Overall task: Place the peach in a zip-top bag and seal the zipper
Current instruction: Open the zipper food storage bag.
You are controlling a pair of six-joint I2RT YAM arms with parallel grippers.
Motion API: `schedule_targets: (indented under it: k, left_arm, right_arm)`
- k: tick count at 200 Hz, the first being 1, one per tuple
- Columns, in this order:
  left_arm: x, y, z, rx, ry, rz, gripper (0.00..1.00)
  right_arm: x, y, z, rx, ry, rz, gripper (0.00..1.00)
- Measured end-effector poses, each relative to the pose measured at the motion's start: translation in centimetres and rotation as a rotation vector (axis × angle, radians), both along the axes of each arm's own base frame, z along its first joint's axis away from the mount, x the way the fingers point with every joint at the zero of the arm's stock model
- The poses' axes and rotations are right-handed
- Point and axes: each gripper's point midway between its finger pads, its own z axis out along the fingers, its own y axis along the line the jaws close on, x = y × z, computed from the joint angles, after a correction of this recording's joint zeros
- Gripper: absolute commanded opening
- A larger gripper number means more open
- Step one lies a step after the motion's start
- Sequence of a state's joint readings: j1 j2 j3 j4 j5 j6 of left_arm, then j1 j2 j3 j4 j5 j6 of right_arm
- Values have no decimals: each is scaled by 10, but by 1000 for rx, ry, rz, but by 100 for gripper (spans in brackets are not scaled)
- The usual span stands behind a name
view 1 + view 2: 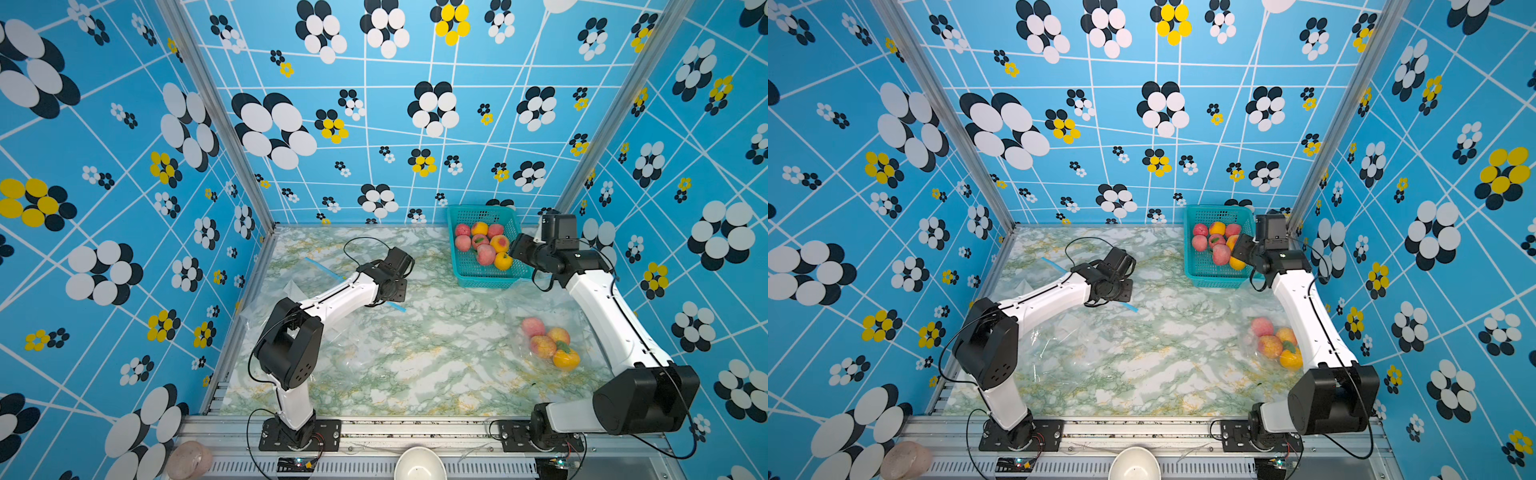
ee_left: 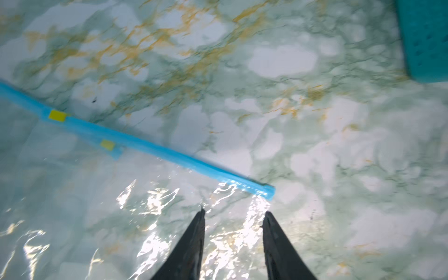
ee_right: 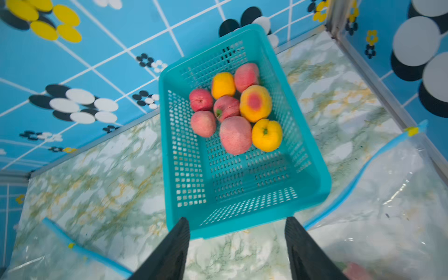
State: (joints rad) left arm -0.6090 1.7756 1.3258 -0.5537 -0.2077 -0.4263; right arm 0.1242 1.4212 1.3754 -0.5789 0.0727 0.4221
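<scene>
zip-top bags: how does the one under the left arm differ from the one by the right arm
The left bag lies flat, with no fruit showing in it; the right bag bulges around four fruits. The left bag's zipper strip runs straight; the right bag's zipper strip curves. Shared: both are clear plastic with a blue strip and yellow tabs, and both lie on the marble table.

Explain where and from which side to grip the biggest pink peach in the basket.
Probably across its round middle, from above: the biggest pink peach lies low inside the teal basket, yellow peach beside one flank, top fully exposed.
</scene>
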Motion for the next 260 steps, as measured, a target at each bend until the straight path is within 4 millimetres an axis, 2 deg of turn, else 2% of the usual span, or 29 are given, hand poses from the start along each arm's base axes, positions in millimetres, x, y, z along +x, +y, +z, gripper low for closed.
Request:
schedule_targets:
  k: [24, 26, 39, 55, 79, 103, 116, 137, 162, 188, 260]
  left_arm:
    - [-1, 48, 2, 45, -10, 108, 42]
    - [0, 53, 3, 45, -13, 119, 46]
    - [5, 81, 9, 62, -30, 174, 50]
    - [14, 112, 17, 85, -56, 223, 50]
    - [31, 149, 18, 96, -69, 251, 49]
    - [45, 182, 5, 61, -35, 269, 48]
    - [54, 194, -2, 17, -13, 271, 48]
    - [74, 197, -11, -85, 9, 249, 47]
    - [92, 186, -18, -209, 33, 199, 46]
    - [106, 176, -27, -257, 54, 157, 45]
    - [104, 171, -57, -273, 139, 128, 45]
  right_arm:
    - [-13, 65, -8, -11, 25, 175, 65]
    - [-14, 71, -9, -10, 27, 191, 65]
    - [-21, 99, -15, -11, 43, 263, 65]
    - [-27, 125, -24, -13, 64, 328, 65]
    - [-31, 145, -39, -22, 98, 378, 65]
    - [-29, 149, -49, -26, 121, 384, 65]
    - [-29, 149, -51, -25, 125, 385, 65]
    - [-29, 152, -50, -19, 122, 392, 65]
    - [-29, 156, -49, -12, 118, 403, 65]
    - [-30, 158, -49, -9, 118, 408, 65]
    - [-28, 162, -45, 7, 113, 416, 65]
